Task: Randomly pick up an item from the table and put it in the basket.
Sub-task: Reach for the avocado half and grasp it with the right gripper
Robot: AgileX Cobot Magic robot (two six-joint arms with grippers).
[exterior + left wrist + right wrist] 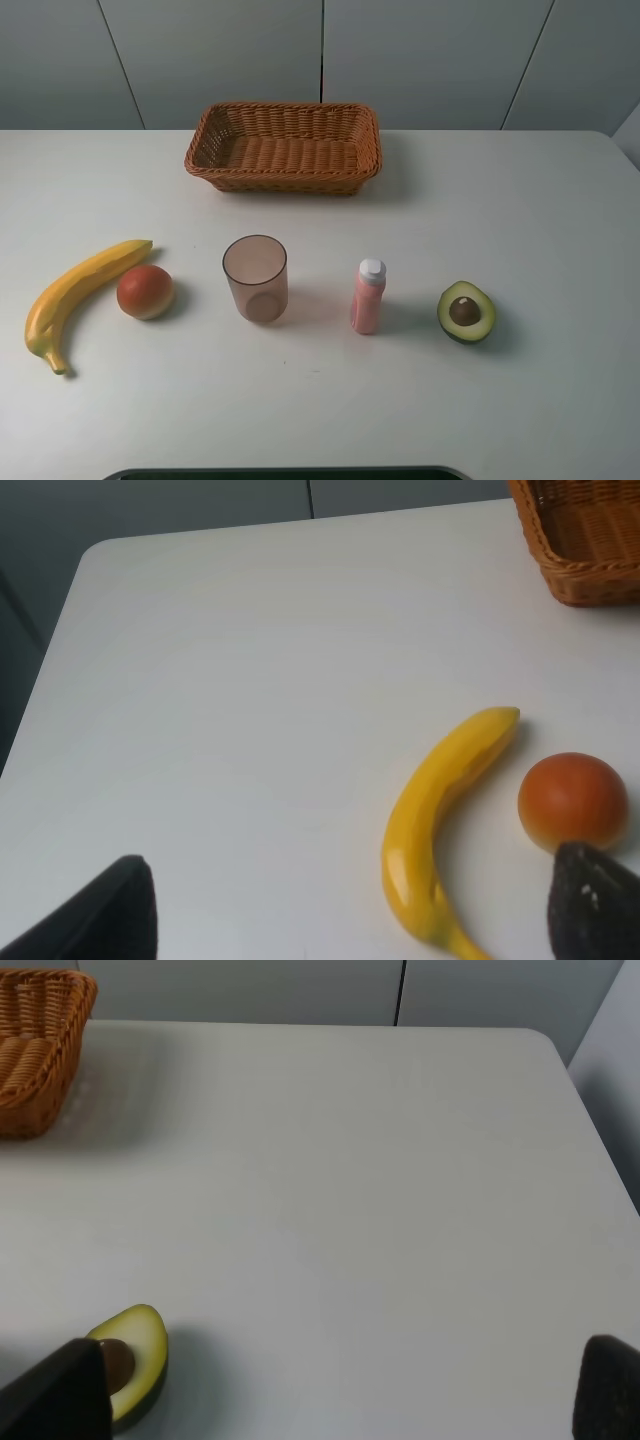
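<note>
The halved avocado (466,312) lies cut side up on the white table (560,200) at the right front, pit showing. It also shows in the right wrist view (135,1360), right beside one dark finger (60,1395). The wicker basket (284,147) stands at the back middle with nothing in it; its corner shows in both wrist views (585,540) (40,1050). My right gripper (340,1345) is open and holds nothing. My left gripper (350,860) is open and holds nothing, above the banana and the round fruit. Neither gripper shows in the exterior high view.
A banana (80,295) and a red-orange round fruit (145,291) lie at the left front. A translucent cup (256,277) and a pink bottle with white cap (368,296) stand in the middle, in a row with the avocado.
</note>
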